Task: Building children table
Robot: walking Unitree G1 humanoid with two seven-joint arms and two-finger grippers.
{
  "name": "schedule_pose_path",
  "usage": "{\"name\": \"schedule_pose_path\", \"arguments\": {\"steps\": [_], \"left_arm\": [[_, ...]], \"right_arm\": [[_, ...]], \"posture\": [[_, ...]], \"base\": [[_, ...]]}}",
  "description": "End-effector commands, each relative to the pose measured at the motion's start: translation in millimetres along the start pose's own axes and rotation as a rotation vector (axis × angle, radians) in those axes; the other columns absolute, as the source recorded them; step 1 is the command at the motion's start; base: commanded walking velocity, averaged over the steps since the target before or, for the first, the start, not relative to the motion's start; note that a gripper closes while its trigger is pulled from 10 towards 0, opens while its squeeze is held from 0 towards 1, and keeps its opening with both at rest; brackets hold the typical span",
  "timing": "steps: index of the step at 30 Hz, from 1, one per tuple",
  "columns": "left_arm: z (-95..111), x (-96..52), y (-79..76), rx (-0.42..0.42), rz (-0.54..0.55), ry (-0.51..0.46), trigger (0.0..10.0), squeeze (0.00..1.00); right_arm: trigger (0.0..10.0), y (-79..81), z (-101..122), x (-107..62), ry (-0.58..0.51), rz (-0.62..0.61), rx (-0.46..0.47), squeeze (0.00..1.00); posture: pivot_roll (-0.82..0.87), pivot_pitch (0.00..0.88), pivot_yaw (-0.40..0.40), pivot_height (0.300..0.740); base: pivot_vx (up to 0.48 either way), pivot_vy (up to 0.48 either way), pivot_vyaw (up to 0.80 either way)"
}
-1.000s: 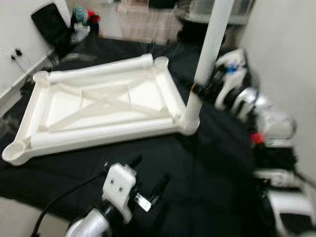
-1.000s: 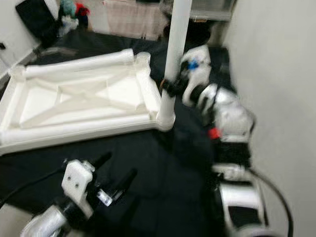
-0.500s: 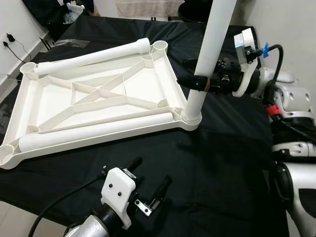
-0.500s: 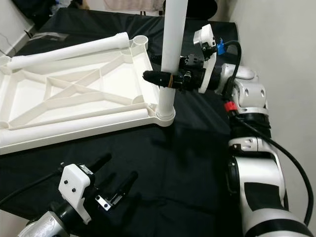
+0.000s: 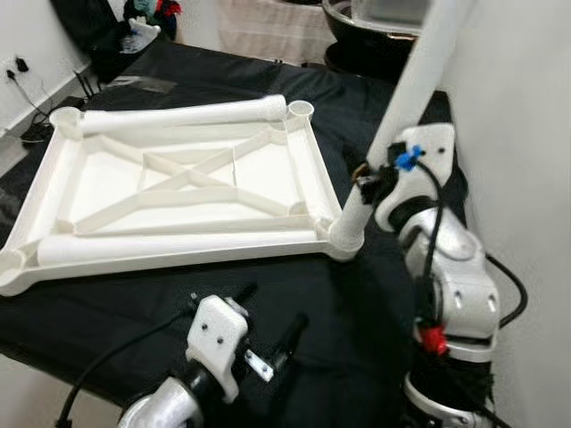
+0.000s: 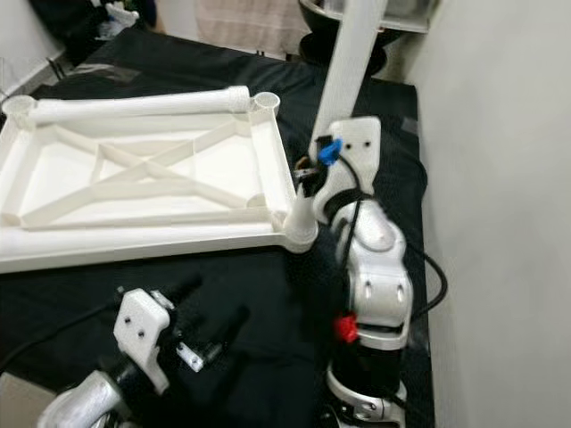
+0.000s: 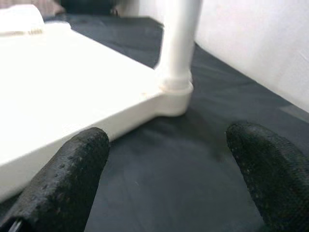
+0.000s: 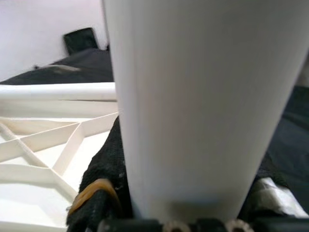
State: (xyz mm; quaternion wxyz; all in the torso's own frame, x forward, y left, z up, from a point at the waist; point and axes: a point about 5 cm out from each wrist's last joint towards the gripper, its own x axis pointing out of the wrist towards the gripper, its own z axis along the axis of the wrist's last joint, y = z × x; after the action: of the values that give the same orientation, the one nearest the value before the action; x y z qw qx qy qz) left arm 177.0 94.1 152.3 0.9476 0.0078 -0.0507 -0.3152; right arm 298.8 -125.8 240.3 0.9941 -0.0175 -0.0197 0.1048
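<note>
A white plastic tabletop (image 5: 178,192) lies upside down on a black cloth (image 5: 357,294) spread over a table, its ribbed underside with an X-shaped brace facing up. One white table leg (image 5: 406,107) stands in the corner socket (image 5: 343,241) nearest the robot's right side, tilted so that its top leans away toward the right wall (image 5: 526,134). The right gripper (image 5: 368,183) is clamped around this leg low down, just above the socket; in the right wrist view the leg (image 8: 198,106) runs between the black fingers (image 8: 104,164), which press on both of its sides. 2 more loose legs lie flat on the tabletop: 1 along the far edge (image 5: 178,116) and 1 along the near edge (image 5: 178,245). The far right corner socket (image 5: 301,111) stands open with no leg in it. The left gripper (image 5: 268,334) hovers low over the black cloth, near the front edge of the tabletop, its 2 fingers (image 7: 72,169) spread apart and holding nothing, pointing toward the standing leg
</note>
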Motion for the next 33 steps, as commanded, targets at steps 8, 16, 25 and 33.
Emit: {"name": "schedule_pose_path", "arguments": {"steps": [8, 16, 25, 33], "left_arm": [[1, -3.0, -4.5, -0.007, -0.011, 0.014, 10.0, 0.00], [9, -12.6, -12.3, -0.019, -0.026, 0.020, 10.0, 0.00], [11, -18.4, -16.5, -0.028, -0.032, 0.031, 10.0, 0.00], [6, -12.8, -12.7, -0.027, -0.019, 0.029, 10.0, 0.00]], "right_arm": [[10.0, -17.5, 1, 44.9, 0.049, 0.430, 0.110, 1.00], [10.0, -49.6, 41, 26.0, -0.093, 0.823, -0.052, 1.00], [0.0, -81.7, 64, 37.8, -0.166, 0.894, -0.041, 0.00], [0.0, -46.2, 40, 10.1, -0.107, 0.776, -0.069, 0.00]], "posture": [[0.10, 0.230, -0.041, 0.740], [0.13, 0.293, -0.014, 0.740], [0.13, 0.302, -0.007, 0.740], [0.09, 0.256, -0.044, 0.740]], "base": [[0.000, 0.000, 0.00], [0.000, 0.000, 0.00], [0.000, 0.000, 0.00], [0.000, 0.000, 0.00]]}}
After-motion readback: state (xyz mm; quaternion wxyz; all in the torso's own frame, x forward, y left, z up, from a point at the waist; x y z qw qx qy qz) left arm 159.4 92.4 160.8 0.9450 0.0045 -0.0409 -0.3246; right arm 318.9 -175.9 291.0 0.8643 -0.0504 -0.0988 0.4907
